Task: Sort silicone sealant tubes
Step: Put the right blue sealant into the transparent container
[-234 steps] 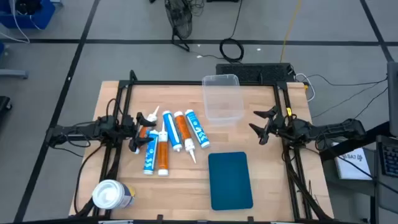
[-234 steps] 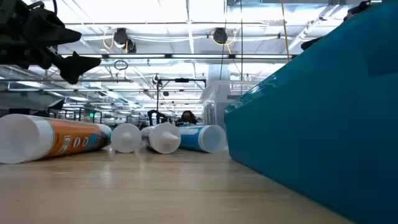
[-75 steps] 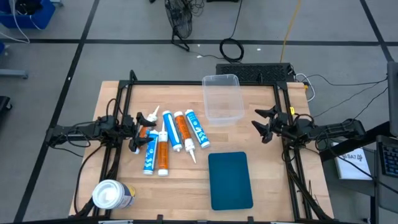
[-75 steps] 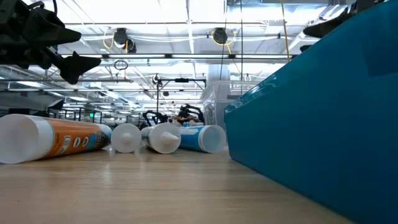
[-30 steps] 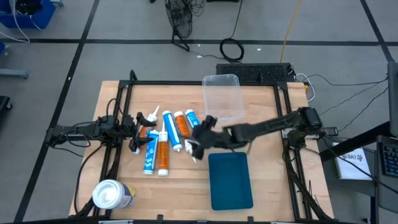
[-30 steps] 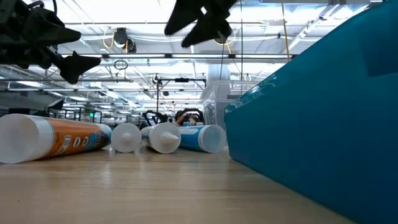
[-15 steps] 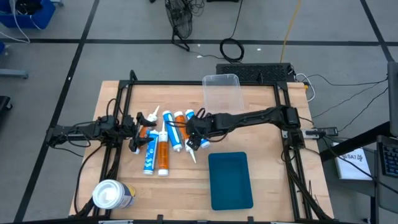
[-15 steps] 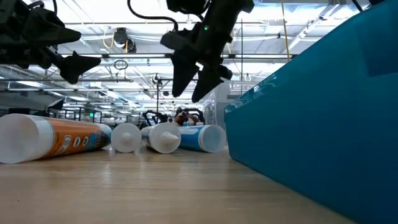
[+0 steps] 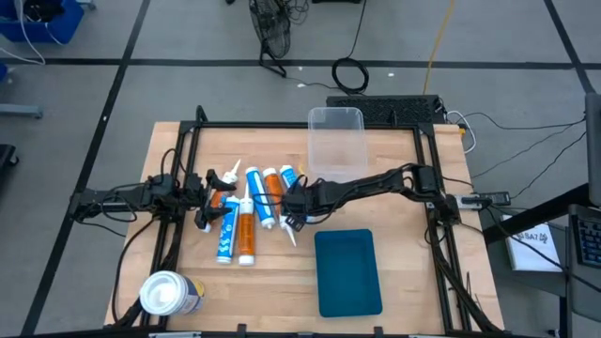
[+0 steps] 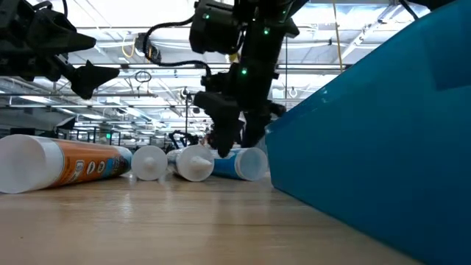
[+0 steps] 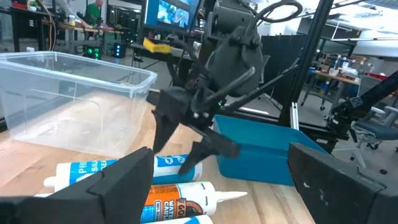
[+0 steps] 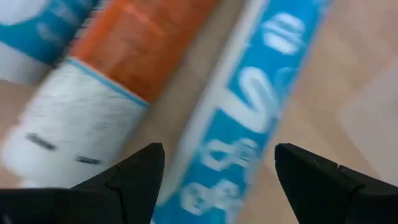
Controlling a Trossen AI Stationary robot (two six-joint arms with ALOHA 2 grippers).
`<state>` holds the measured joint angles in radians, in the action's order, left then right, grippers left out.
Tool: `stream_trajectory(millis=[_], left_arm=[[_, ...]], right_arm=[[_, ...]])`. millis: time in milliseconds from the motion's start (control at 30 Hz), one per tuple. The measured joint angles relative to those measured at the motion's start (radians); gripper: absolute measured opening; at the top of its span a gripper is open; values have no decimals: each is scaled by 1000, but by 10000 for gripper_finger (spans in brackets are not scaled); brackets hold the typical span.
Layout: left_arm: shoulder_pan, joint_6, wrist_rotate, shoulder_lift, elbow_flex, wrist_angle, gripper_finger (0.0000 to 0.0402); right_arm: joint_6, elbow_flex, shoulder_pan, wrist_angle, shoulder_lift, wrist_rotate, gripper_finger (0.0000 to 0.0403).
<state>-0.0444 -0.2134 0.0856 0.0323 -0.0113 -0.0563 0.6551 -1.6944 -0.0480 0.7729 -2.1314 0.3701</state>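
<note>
Several silicone sealant tubes lie side by side on the wooden table, left of centre, blue-and-white ones (image 9: 254, 191) and orange ones (image 9: 244, 235). My right gripper (image 9: 289, 205) slants down over the rightmost blue tube (image 12: 249, 106). It is open, with one finger on each side of that tube's body, low over it (image 10: 229, 147). I see no touch. An orange tube (image 12: 137, 43) lies right beside it. My left gripper (image 9: 214, 199) waits open at the left end of the row.
A clear plastic bin (image 9: 335, 145) stands at the far middle of the table. A teal tray (image 9: 347, 272) lies near the front, right of the tubes. A fat white-topped canister (image 9: 167, 293) stands at the front left corner.
My right gripper has come down toward the table and moved left, from beside the teal tray to over the rightmost blue tube. It has tipped steeply downward on the way and kept its fingers apart. The tubes have not moved.
</note>
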Motion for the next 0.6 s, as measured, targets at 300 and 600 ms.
stream_trajectory(millis=[300, 600], left_arm=[[0, 0, 0, 0, 0, 0, 361], [0, 0, 0, 0, 0, 0, 361]], right_arm=[[41, 81, -2, -85, 2, 27, 283], [-8, 204, -3, -338, 5, -147, 283]])
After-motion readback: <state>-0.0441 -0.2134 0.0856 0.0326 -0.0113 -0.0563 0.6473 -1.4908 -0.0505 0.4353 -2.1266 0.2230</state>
